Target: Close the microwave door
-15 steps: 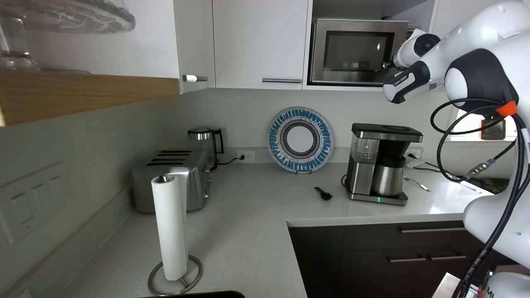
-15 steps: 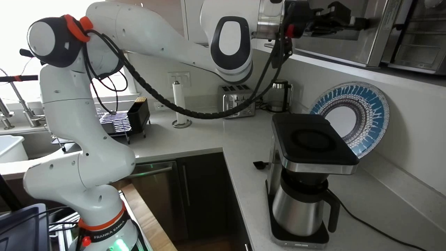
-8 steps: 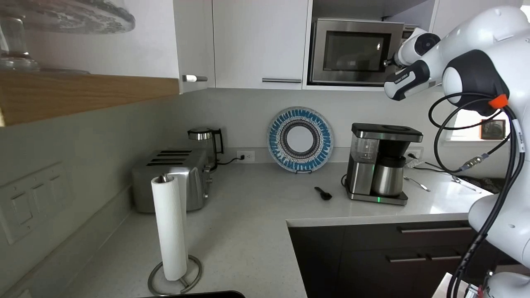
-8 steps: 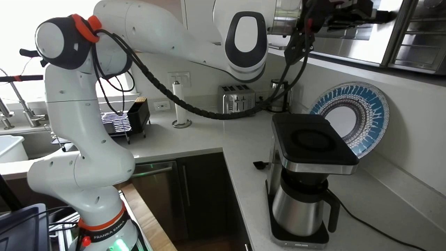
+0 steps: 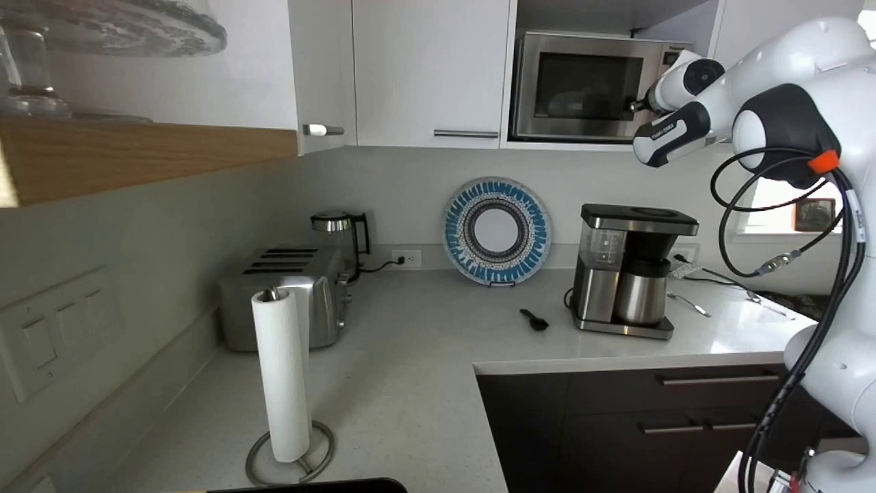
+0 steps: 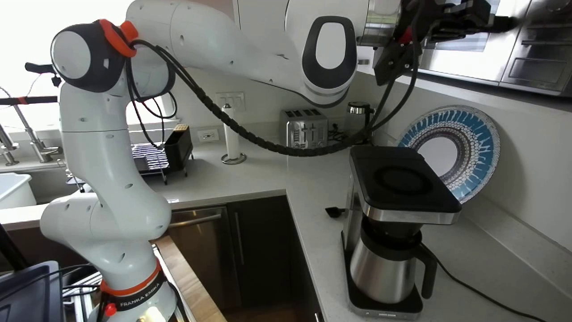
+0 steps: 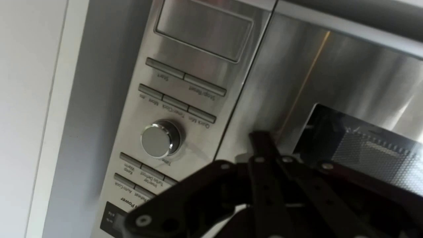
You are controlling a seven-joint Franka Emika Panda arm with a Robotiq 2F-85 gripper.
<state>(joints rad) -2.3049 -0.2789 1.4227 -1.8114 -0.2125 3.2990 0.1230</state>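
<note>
Two words, FRANKA EMIKA, can be read in an exterior view on the black band round the foot of the white jointed robot arm, which the top of that view cuts off. Beyond it, past the inner corner of the smooth pale counter and near its front edge, stands the black-and-steel coffee maker. It partly hides a round blue-and-white patterned plate set on edge at the counter's back. Above that back edge, the black two-fingered gripper is closed, fingers together, at the silver-grey frame of the wide dark-windowed microwave door; whether they touch it, I cannot tell. The door lies level with the metal control panel of the boxy silver-grey microwave, a thin seam between. Upside down in the wrist view, the labels read "Start", "Stop/Reset", "Timer/Clock", "Keep Warm" and "Auto Cook"; the gripper hides the start of a line ending "Power".
</note>
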